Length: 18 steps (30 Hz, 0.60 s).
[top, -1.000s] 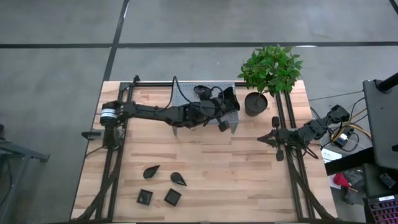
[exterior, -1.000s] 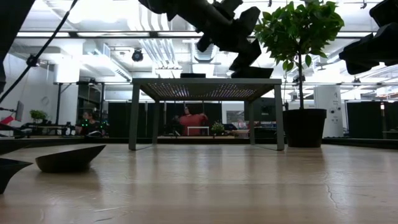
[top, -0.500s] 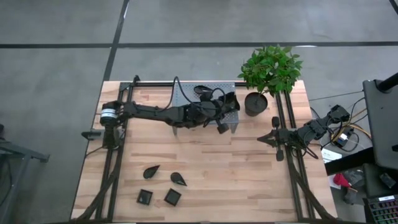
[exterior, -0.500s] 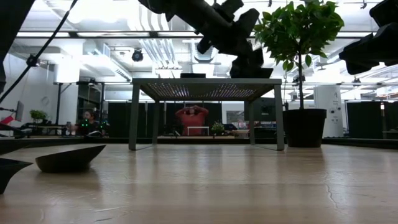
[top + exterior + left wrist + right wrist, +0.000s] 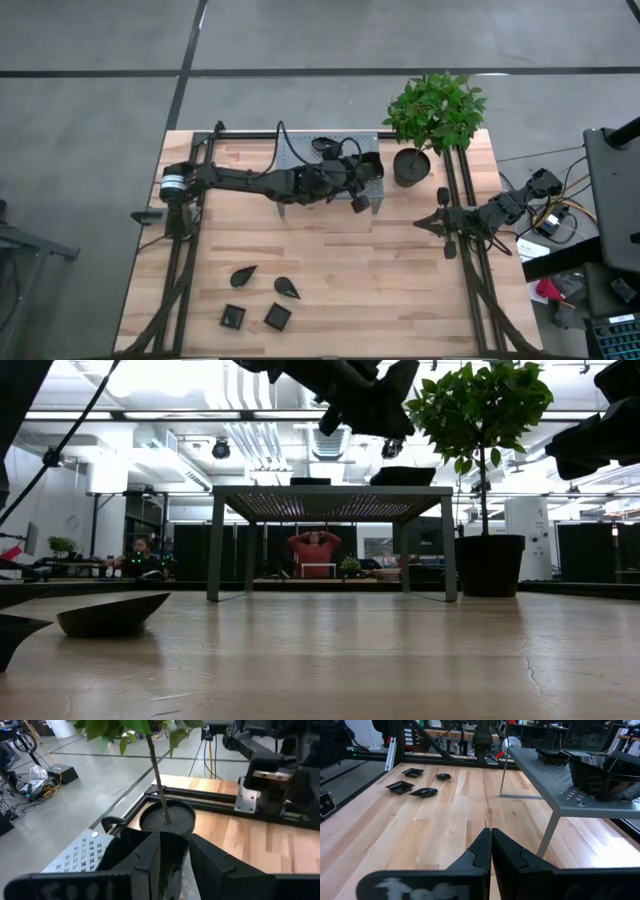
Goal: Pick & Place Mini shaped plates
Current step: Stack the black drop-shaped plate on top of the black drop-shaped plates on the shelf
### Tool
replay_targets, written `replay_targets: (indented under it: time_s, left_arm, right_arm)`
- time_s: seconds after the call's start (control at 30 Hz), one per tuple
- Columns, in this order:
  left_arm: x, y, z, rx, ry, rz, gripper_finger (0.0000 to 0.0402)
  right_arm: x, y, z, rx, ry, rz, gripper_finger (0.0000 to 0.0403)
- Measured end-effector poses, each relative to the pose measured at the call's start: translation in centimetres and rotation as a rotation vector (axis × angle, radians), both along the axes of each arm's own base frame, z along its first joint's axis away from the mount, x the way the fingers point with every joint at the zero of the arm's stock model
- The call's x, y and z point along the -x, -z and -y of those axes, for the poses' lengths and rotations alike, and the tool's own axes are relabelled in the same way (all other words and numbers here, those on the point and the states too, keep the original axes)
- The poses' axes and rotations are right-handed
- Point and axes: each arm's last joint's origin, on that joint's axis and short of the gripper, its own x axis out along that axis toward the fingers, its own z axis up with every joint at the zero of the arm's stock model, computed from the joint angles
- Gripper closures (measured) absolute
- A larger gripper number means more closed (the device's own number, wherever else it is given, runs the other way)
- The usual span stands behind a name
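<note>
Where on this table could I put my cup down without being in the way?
The bare wood between the stand and the four plates near the front edge is free, as is the front right corner. It is crowded on the stand, where the left gripper hovers, and beside the plant pot.

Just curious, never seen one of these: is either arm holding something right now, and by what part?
Nothing held. The left gripper hangs open above a plate on the grey stand; the right gripper waits shut and empty.

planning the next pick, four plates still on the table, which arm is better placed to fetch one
Left, probably. The four plates lie near the table's front-left, on the left arm's side. The left gripper hangs open over the stand, just emptied. The right gripper waits shut at the right edge, farther away.
</note>
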Motion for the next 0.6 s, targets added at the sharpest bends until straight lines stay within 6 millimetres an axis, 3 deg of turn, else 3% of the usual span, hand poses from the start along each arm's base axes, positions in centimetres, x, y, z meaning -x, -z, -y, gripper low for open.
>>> replay_targets:
  time_s: [0.27, 0.6]
  left_arm:
    - [1.0, 0.9, 2.6, 0.025, 0.055, -0.178, 0.0300]
    - [5.3, 0.0, 8.0, 0.073, 0.153, -0.417, 0.0303]
  right_arm:
    - [0.0, 0.0, 0.0, 0.000, 0.000, 0.000, 0.0394]
    - [0.0, 0.0, 0.0, 0.000, 0.003, 0.001, 0.0394]
